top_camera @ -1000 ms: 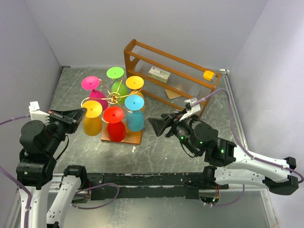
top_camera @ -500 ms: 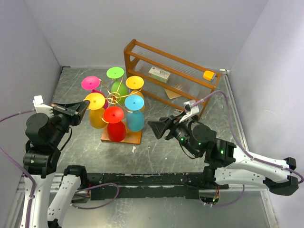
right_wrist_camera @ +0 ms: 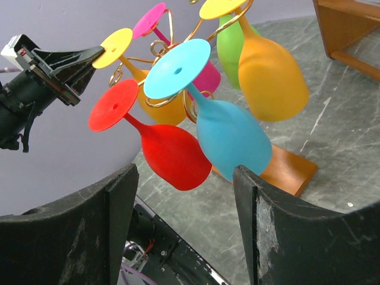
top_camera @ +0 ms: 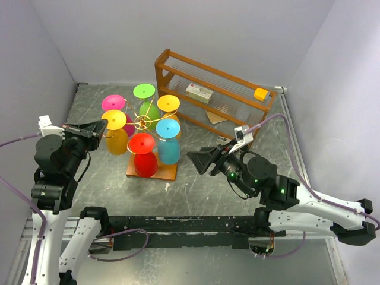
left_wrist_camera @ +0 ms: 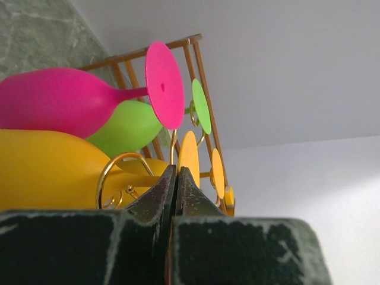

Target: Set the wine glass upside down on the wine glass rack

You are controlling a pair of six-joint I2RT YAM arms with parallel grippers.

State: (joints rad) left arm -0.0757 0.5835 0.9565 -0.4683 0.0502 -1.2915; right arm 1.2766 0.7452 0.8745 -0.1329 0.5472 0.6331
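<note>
The left tool (top_camera: 103,124) — jaws together on the foot rim of the yellow wine glass (top_camera: 116,142) — is nearer; the glass hangs bowl-down just right of it, in the wine glass rack (top_camera: 142,122). The right tool (top_camera: 192,157): jaws apart, empty.

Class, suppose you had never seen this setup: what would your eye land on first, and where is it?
The six candy-coloured wine glasses hanging upside down from the gold wine glass rack, left of centre in the overhead view. Next, the left gripper pinching the foot of the yellow wine glass on the rack's left side, and the brown wooden shelf behind.
</note>
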